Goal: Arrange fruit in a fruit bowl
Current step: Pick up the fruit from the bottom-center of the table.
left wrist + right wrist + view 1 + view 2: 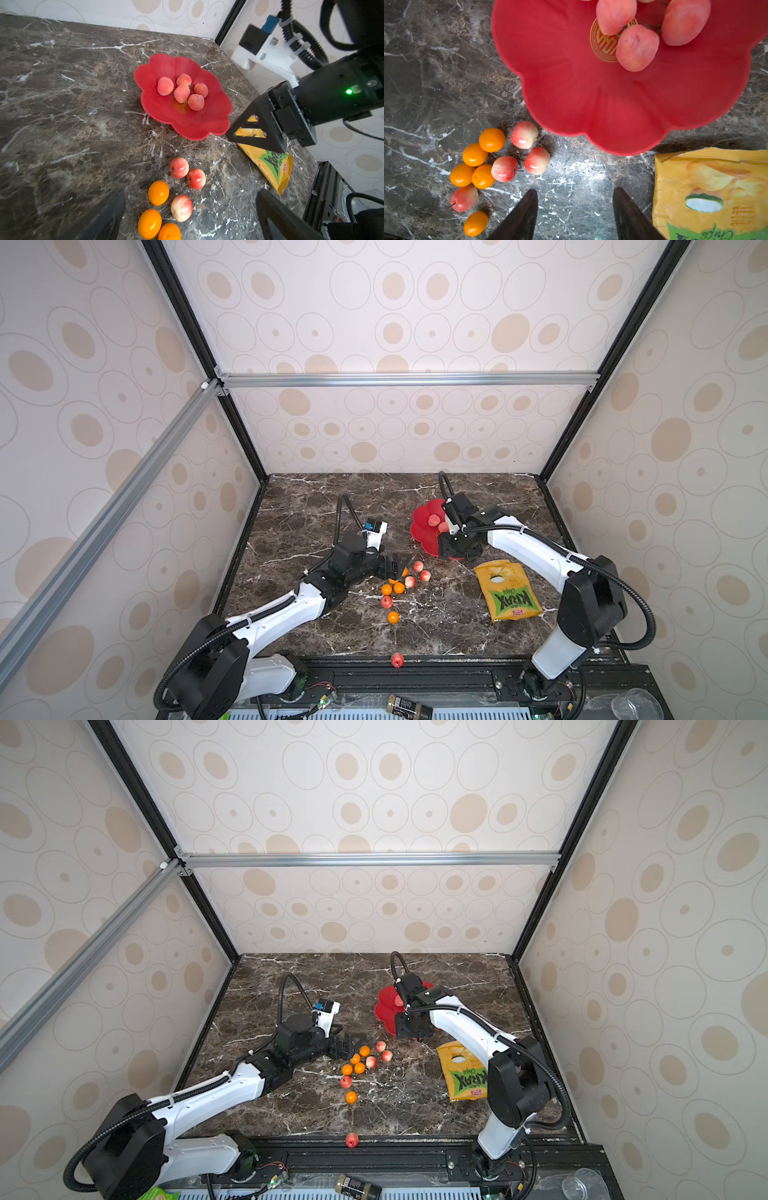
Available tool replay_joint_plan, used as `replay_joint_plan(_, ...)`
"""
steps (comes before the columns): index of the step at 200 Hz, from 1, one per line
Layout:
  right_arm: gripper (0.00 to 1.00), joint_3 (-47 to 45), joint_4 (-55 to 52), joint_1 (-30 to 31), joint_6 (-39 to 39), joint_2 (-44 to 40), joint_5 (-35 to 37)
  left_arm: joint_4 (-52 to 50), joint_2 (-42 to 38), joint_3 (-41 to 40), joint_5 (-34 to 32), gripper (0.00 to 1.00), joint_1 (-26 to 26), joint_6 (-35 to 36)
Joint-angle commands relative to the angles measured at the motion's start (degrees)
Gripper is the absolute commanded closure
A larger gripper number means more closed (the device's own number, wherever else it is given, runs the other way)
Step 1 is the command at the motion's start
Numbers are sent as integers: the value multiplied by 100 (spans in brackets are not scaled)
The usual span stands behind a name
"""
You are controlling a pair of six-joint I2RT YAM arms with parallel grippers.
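Left end effector [190, 196] and right end effector [575, 190] gape empty; five peaches [182, 91] fill our bowl [187, 126], most fruit [504, 168] waits on the counter [62, 104].

A glossy red scalloped plastic bowl [197, 128] carries a gold emblem [602, 46] (fret-patterned). The round peach-like fruits [165, 86] are pink-red and the small tangerine-like fruits [492, 139] bright orange. The polished marble bench [62, 104] is dark brown with white veins. The crinkly snack bag [708, 176] is yellow with green.

1. Site type: enclosed robot test cell, a lab rig.
2. Aluminium frame bars [407, 379] and black posts [191, 323] hold patterned wall panels [415, 302] on three sides.
3. A black rail [436, 676] carries the left arm [286, 608] and right arm [540, 551] at the marble-look surface [307, 506] edge.
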Motion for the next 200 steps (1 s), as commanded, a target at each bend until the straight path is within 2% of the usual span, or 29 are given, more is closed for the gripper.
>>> replay_joint_plan(1,40,-182,-49,204,247,-223,122,-316,-308,-124,-166,1,22,-124)
replay_joint_plan(71,40,-757,166,924,716,-472,9,-668,-1151,-730,-209,1,24,-428)
replay_joint_plan(99,40,-967,347,1356,1192,-467,-62,-789,-1538,-1020,-191,1,24,-669)
replay_joint_plan(137,40,-1130,651,2023,1864,-355,-70,-1517,-2188,-1250,-226,2,11,-1234)
replay_joint_plan(166,40,-1083,699,2453,2140,-189,-115,-2170,-2795,-1345,-298,2,9,-1364)
replay_joint_plan(200,40,-951,613,2984,2404,95,-150,-2289,-3206,-1578,-77,2,8,-1662)
